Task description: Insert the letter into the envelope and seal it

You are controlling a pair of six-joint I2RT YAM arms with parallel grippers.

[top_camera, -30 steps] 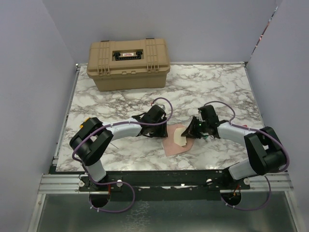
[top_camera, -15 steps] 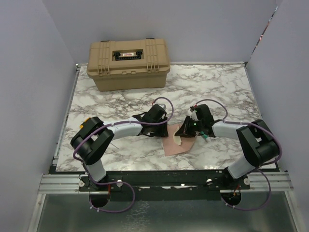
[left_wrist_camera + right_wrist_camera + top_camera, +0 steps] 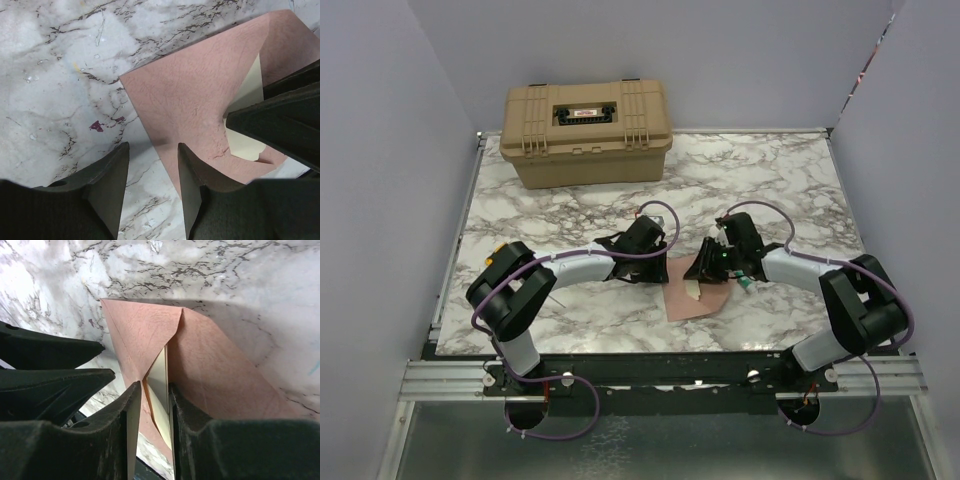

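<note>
The envelope lies flat on the table, close to its near edge and about midway along it, between the two grippers. From above its near half shows, and part of its far half; the rest is under the right gripper.

The letter is partly inside the envelope. A pale strip of it shows at the mouth, with pink paper covering the rest. How far in it reaches cannot be told: in the right wrist view its near end runs down behind the fingers, and in the left wrist view the right arm's dark fingers cover one side of it. Whether the pink fold lying over the letter is the flap or the pocket's front is not clear.

The right gripper is at the envelope's mouth. Its jaws stand a narrow gap apart, and the face of the letter shows in that gap rather than being squeezed between them.

The left gripper is at the envelope's left edge with its jaws parted. One of its fingers is over bare marble and the other overlaps the envelope's edge. They clamp nothing, and whether that finger presses on the paper cannot be seen.

A tan box sits shut at the far left of the table, well apart from all this.
</note>
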